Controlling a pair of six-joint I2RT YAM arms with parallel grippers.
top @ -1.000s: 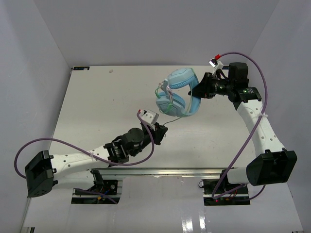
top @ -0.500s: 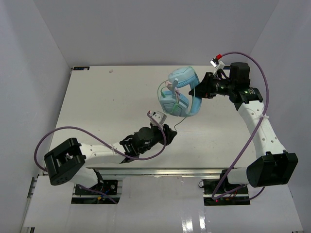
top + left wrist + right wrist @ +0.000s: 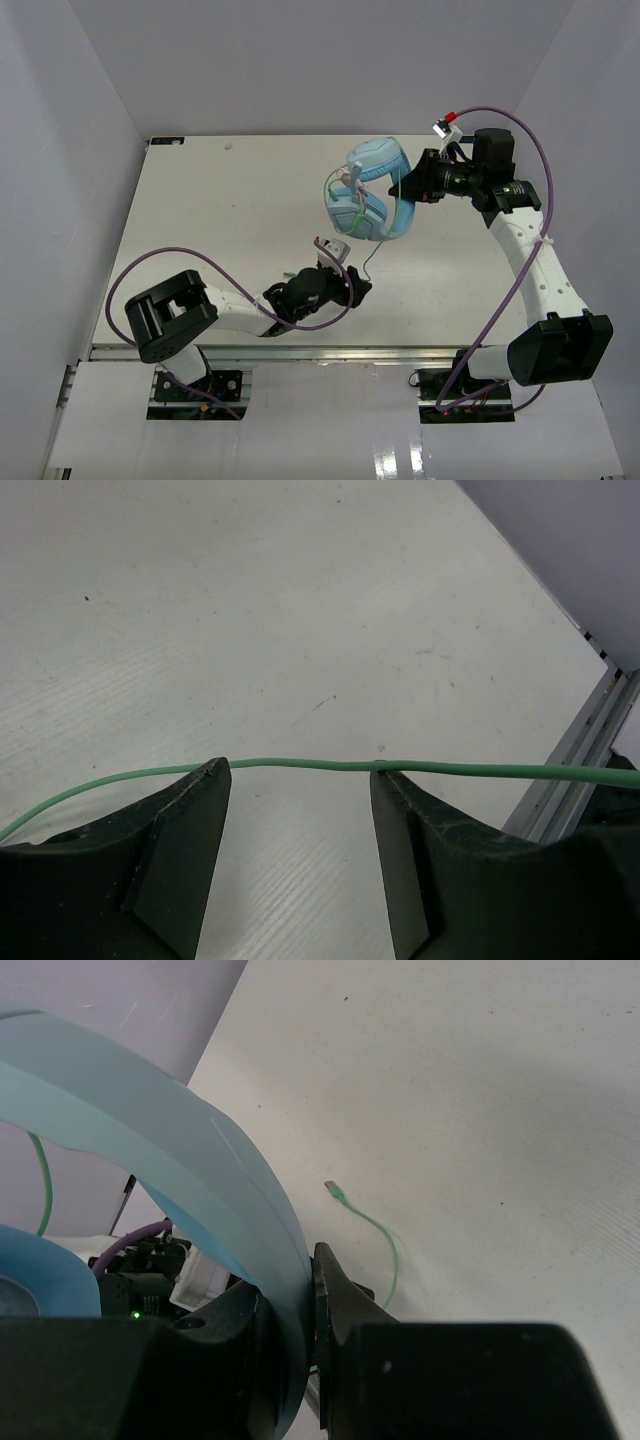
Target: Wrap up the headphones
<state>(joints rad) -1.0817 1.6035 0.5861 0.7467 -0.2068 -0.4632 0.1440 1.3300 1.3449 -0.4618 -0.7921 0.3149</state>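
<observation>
The left gripper (image 3: 298, 780) was seen parted, with the thin green cable (image 3: 480, 770) lying loose across its fingertips. The right gripper (image 3: 412, 186) was clamped on the headband of the headphones (image 3: 365, 195), which were held over the far right of the table (image 3: 220, 200). Being unpinched, the cable could be lost if the arm were moved, simply by sliding off. Since a second before, the left jaws had been widened and that gripper carried rightward, nearer the table's front edge.

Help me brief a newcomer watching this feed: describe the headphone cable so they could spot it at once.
On the white table, find the light blue headphones gripped by the right tool. Their cable trails down toward the near edge and lies across the open left tool. It is thin and pale green, unlike the thick purple arm cables.
</observation>
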